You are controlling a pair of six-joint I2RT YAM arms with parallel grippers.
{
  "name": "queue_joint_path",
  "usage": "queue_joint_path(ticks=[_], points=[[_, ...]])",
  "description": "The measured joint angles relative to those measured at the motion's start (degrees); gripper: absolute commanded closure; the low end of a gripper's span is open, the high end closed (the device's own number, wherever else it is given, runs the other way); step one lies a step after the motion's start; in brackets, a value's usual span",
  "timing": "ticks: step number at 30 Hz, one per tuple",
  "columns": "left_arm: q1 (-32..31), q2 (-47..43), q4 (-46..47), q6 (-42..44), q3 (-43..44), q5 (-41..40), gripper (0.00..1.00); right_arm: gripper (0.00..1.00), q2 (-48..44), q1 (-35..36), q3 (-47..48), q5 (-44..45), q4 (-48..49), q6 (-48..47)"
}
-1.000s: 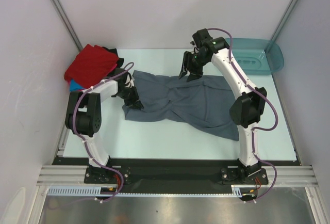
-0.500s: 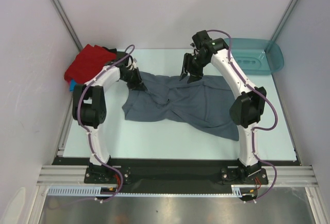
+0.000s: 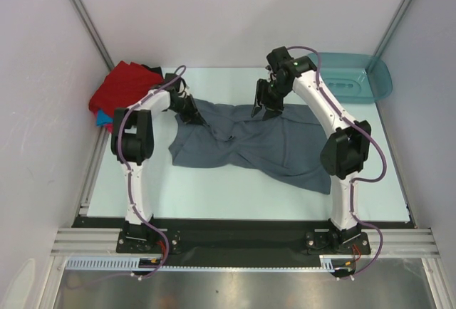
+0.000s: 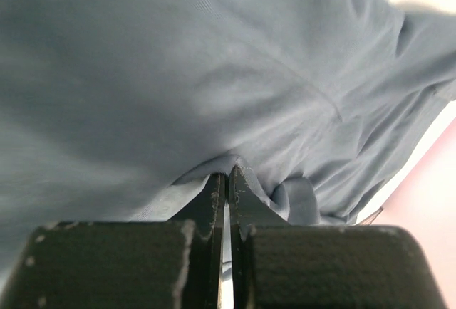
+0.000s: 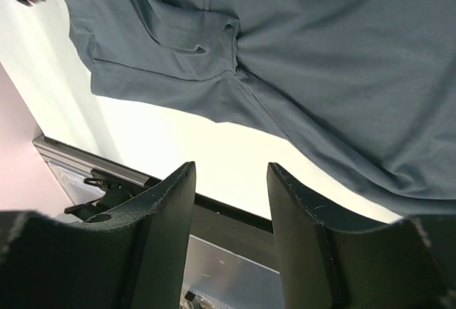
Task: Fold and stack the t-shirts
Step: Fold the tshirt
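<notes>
A slate grey-blue t-shirt (image 3: 246, 145) lies crumpled and spread across the middle of the table. My left gripper (image 3: 193, 114) sits at its far left corner. In the left wrist view that gripper (image 4: 228, 175) is shut, with a small fold of the grey-blue t-shirt (image 4: 214, 74) pinched at its tips. My right gripper (image 3: 263, 107) hovers over the shirt's far edge. It stands open (image 5: 231, 170) with nothing between its fingers, and the shirt (image 5: 320, 60) lies beyond them. A pile of other t-shirts sits at the far left: red (image 3: 125, 86) on top, bright blue (image 3: 105, 117) below, black (image 3: 154, 72) behind.
A teal plastic tub (image 3: 358, 79) stands at the far right corner of the table. Grey walls and metal posts close in the sides and back. The black rail (image 3: 235, 232) with the arm bases runs along the near edge.
My left gripper has moved from the shirt's left edge to its far left corner and has shut on the cloth. The right gripper has shifted only slightly.
</notes>
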Motion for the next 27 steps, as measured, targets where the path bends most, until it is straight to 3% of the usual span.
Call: queue_joint_path(ticks=[8, 9, 10, 11, 12, 13, 14, 20, 27], points=[[4.7, -0.1, 0.0, -1.0, 3.0, -0.3, 0.99, 0.49, -0.7, -0.1, -3.3, 0.3, 0.5, 0.3], [5.2, -0.1, 0.0, -1.1, 3.4, -0.3, 0.95, 0.49, -0.7, -0.1, -3.7, 0.3, 0.7, 0.4], [5.7, -0.1, 0.1, -1.4, 3.8, -0.2, 0.85, 0.49, -0.7, -0.1, -4.1, 0.1, 0.9, 0.3], [6.0, -0.1, 0.1, -1.4, 4.2, -0.1, 0.67, 0.49, -0.7, -0.1, -4.4, -0.3, 1.1, 0.4], [6.3, -0.1, 0.2, -1.7, 4.6, 0.1, 0.59, 0.49, -0.7, -0.2, -4.7, -0.8, 1.4, 0.4], [6.4, -0.1, 0.5, -2.2, 4.9, 0.2, 0.42, 0.49, -0.7, -0.2, -5.0, -1.3, 1.5, 0.4], [6.5, -0.1, 0.8, -2.3, 5.0, 0.3, 0.01, 0.49, -0.7, -0.2, -5.1, -1.6, 1.5, 0.4], [6.5, -0.1, 0.7, -2.8, 5.2, 1.8, 0.00, 0.47, -0.6, -0.2, -5.6, -1.3, 1.3, 0.3], [6.3, -6.0, -3.2, 0.5, 0.4, 3.3, 0.00, 0.47, -0.6, -0.1, -10.8, 7.1, -2.5, 1.1]])
